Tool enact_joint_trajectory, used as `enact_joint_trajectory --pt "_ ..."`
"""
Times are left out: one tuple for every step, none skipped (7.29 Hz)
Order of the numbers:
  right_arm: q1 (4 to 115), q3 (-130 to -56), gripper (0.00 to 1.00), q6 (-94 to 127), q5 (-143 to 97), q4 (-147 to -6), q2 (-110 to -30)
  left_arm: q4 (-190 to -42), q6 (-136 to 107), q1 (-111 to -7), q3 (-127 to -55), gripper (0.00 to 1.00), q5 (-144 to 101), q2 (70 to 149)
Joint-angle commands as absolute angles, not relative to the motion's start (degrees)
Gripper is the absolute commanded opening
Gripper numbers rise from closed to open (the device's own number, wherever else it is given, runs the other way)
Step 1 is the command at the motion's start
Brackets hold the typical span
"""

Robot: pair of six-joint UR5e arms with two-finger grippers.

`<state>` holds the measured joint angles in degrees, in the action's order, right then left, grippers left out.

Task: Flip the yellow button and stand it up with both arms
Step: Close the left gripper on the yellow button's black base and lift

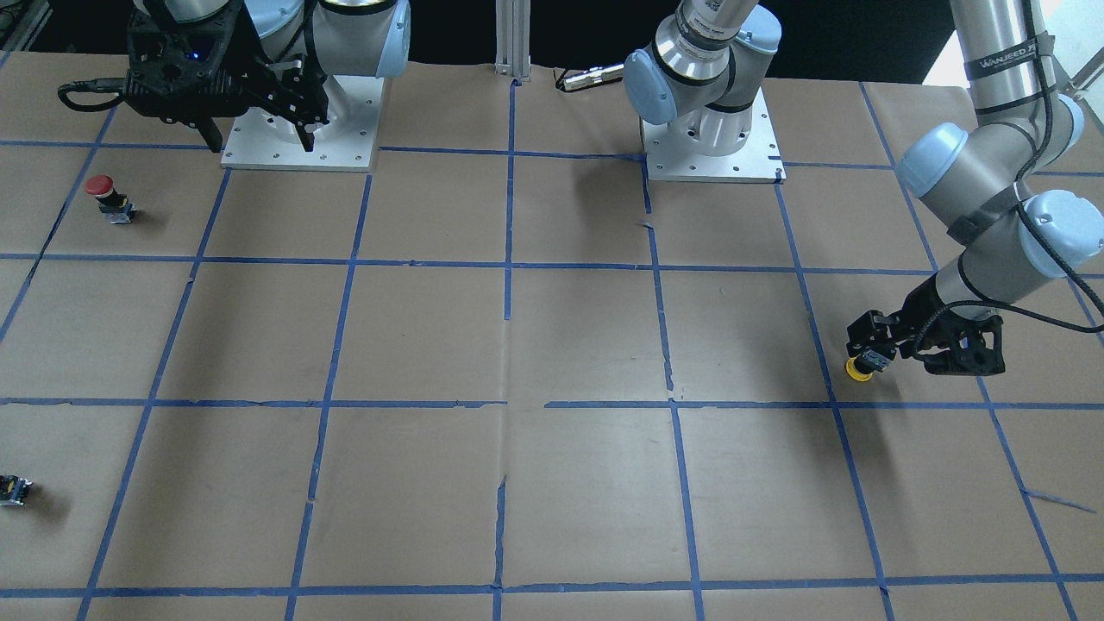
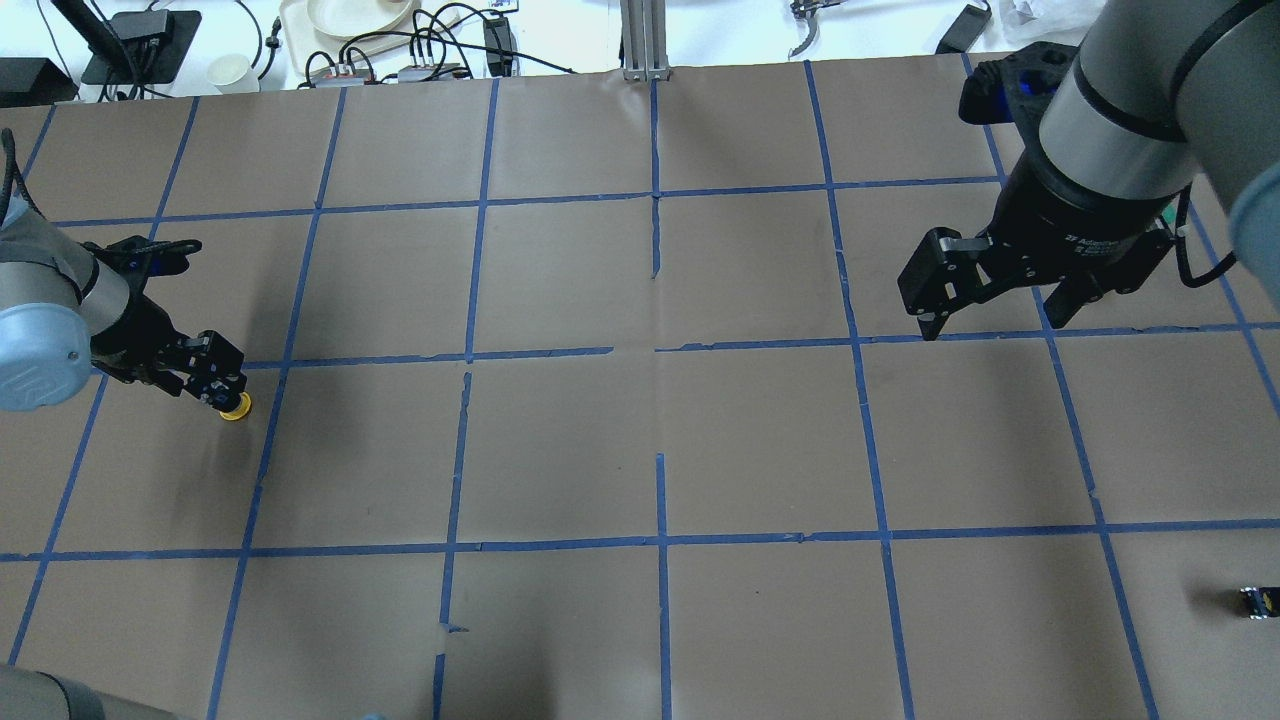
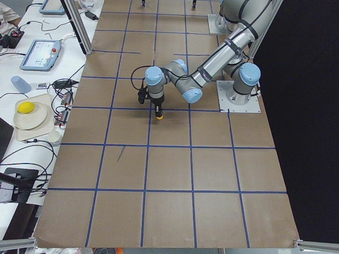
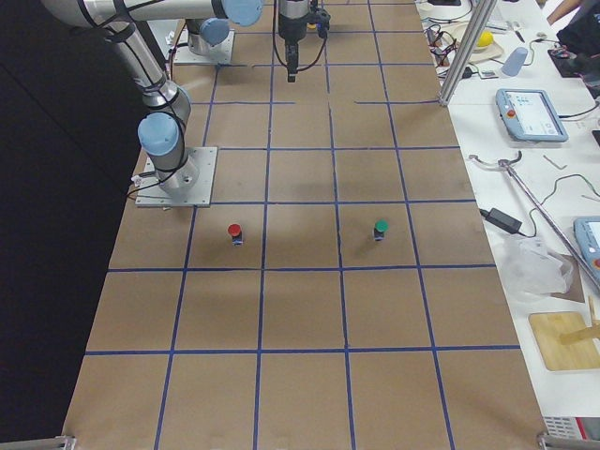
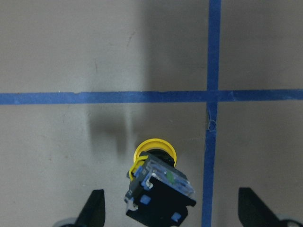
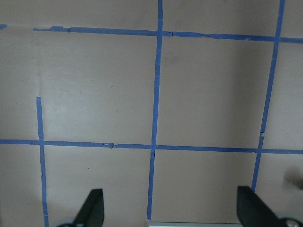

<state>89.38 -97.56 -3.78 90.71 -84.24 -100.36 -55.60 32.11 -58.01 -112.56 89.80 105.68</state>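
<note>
The yellow button (image 1: 858, 368) rests cap-down on the paper-covered table, its grey-blue contact block on top. It also shows in the overhead view (image 2: 236, 408), the left side view (image 3: 159, 116) and the left wrist view (image 5: 154, 152). My left gripper (image 1: 869, 352) (image 2: 220, 392) is low over it. In the left wrist view its fingertips (image 5: 94, 208) stand wide apart on either side of the button, not touching it, so it is open. My right gripper (image 1: 259, 142) (image 2: 992, 325) is open and empty, raised near its base, far from the button.
A red-capped button (image 1: 103, 194) (image 4: 234, 232) stands near the right arm's base plate (image 1: 259, 159). A green-capped button (image 4: 381, 228) stands beside it in the right side view. Only the green-capped button's small block (image 1: 13, 489) (image 2: 1258, 600) shows at the front view's left edge, its cap out of frame. Blue tape lines grid the paper.
</note>
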Motion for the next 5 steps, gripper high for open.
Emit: enact_joint_trajectory --pt "89.4 -97.5 1.0 -2.8 90.5 -84.2 -100.3 -54.0 31.6 -58.0 -112.6 0.1 91.4 105.6" --pt "89.4 -97.5 1.0 1.6 90.1 -84.1 -100.3 -53.9 31.5 -58.0 -112.6 0.04 91.4 105.6" --pt "89.4 -97.4 1.0 4.9 87.7 -84.1 -100.2 -53.8 31.2 -58.0 -112.5 0.03 91.2 105.1" --pt "89.4 -96.4 1.0 8.2 86.1 -84.2 -100.1 -54.1 30.2 -58.6 -112.4 0.03 90.7 104.6" --pt "89.4 -96.3 1.0 15.2 82.3 -84.2 -100.1 -54.6 28.3 -60.7 -112.4 0.03 87.0 103.4"
